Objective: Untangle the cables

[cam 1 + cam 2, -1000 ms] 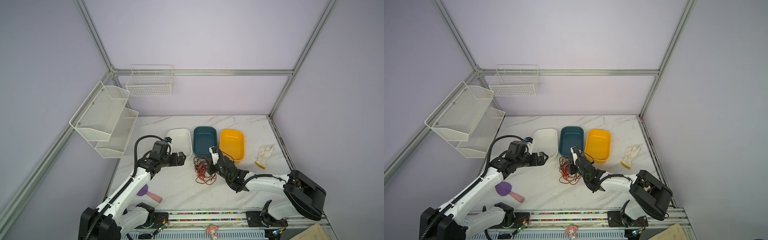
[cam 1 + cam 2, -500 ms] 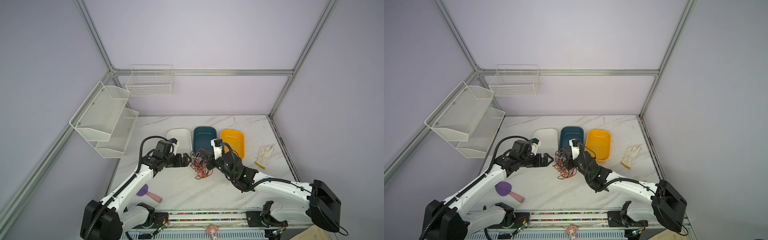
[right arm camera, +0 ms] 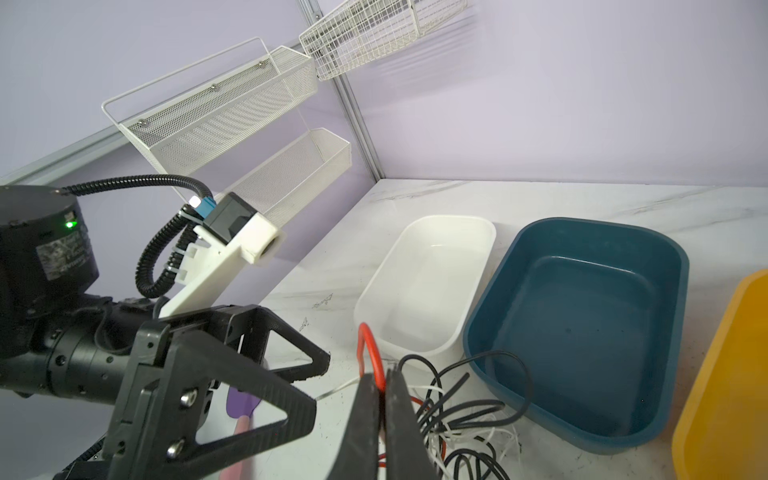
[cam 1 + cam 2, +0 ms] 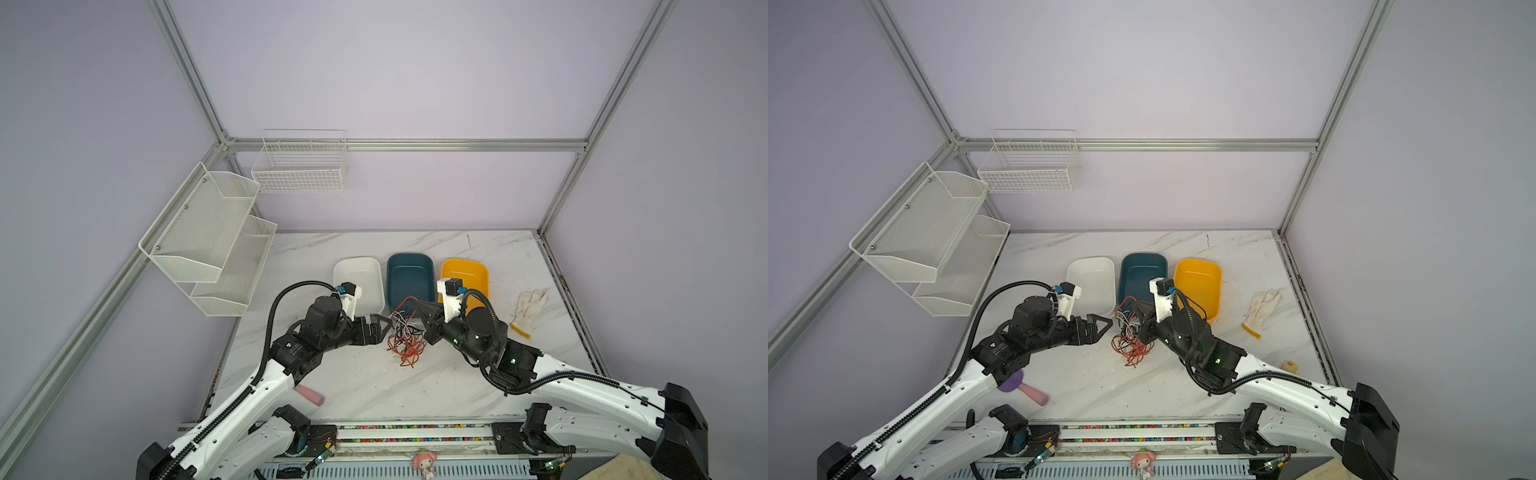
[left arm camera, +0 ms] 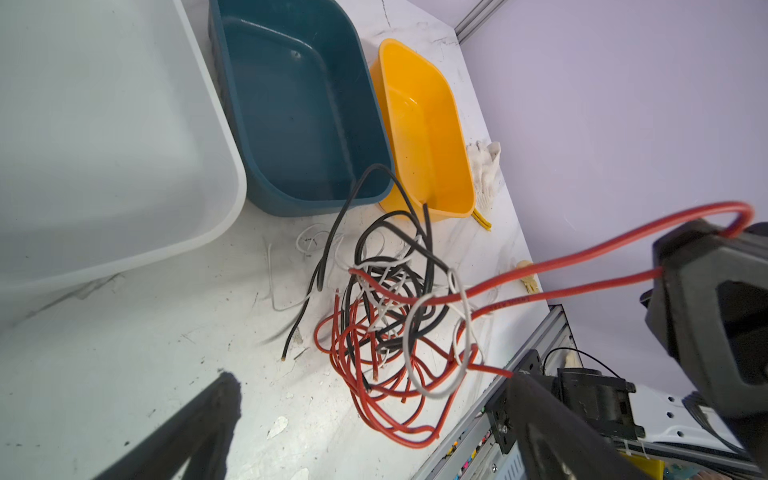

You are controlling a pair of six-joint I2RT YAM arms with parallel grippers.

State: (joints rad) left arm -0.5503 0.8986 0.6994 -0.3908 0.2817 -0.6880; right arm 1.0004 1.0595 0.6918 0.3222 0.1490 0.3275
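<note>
White marble tabletop (image 4: 374, 386) is carrying the tangled cables (image 4: 407, 347). The right gripper (image 3: 381, 380) is pinching a red loop (image 3: 374, 357), hiding the clamped stretch; the left gripper (image 4: 380, 328) is gaping alongside.

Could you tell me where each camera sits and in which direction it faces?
Top views: high over the robot's side of the table, facing down toward the back wall; left arm and right arm show.
Right wrist: on the right arm, facing the white bin, blue bin and open left gripper; its own right gripper shows, shut on a red cable.
Left wrist: on the left arm, facing over the cables to the yellow bin; its own fingertips show.
Shared: both wrist views show the blue bin and red cable.
</note>
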